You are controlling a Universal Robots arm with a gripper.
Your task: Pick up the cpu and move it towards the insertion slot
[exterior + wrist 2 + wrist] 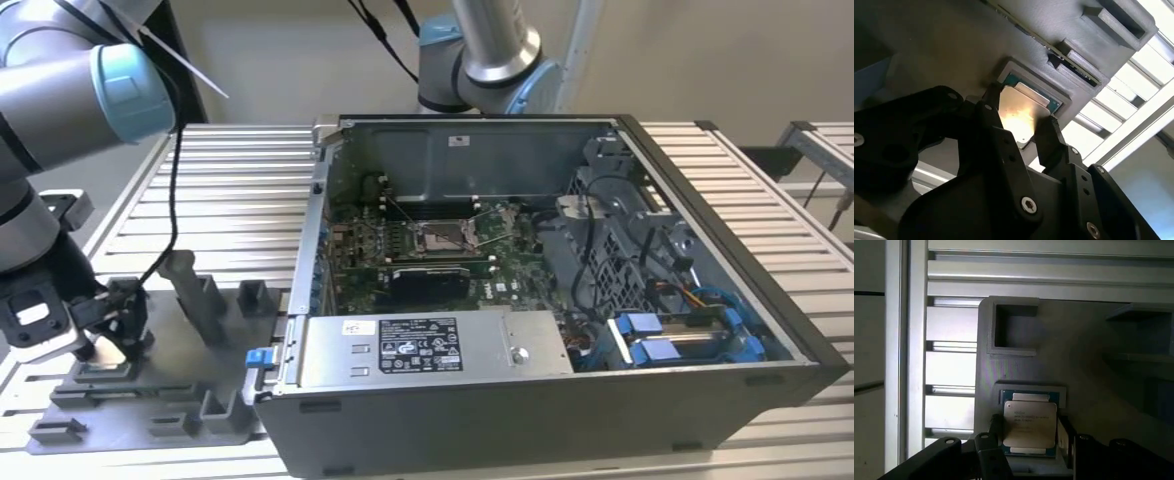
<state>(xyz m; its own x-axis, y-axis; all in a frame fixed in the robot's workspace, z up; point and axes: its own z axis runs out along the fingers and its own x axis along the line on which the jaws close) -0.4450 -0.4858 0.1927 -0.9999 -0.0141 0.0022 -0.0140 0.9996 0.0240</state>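
Gripper (104, 335): black two-finger pincer on the arm's wrist, standing low over the fixture plate (147, 400) at 8 o'clock of the exterior view. In both wrist views it straddles the cpu (1024, 107), and its fingers (988, 107) meet two opposite edges of the chip. By that contact I judge it closed on the cpu.

Cpu (1030, 422): lies directly between the fingertips and flat against its shallow square nest in the plate, not visibly raised. Thin and near-square, so it has no long axis to speak of. Pale silvery metal face with a bright glare patch, and a green board margin around it.

Fixture plate: matte grey plastic with a fine layered texture, carrying raised blocks and an open rectangular pocket (1015, 325) close by the cpu's nest.

Table (227, 190): ribbed aluminium slats under the plate and the case.

Computer case (534, 420): dark open-topped metal box just beside the plate, at 3 o'clock from it in the exterior view.

Insertion slot (441, 238): small square socket with a shiny frame, thin wire levers and a tan centre, on the green board inside the case. It lies well apart from the gripper, at about 2 o'clock from it in the exterior view.

Power-supply box (400, 350): silver, white-labelled, at 6 o'clock from the slot.
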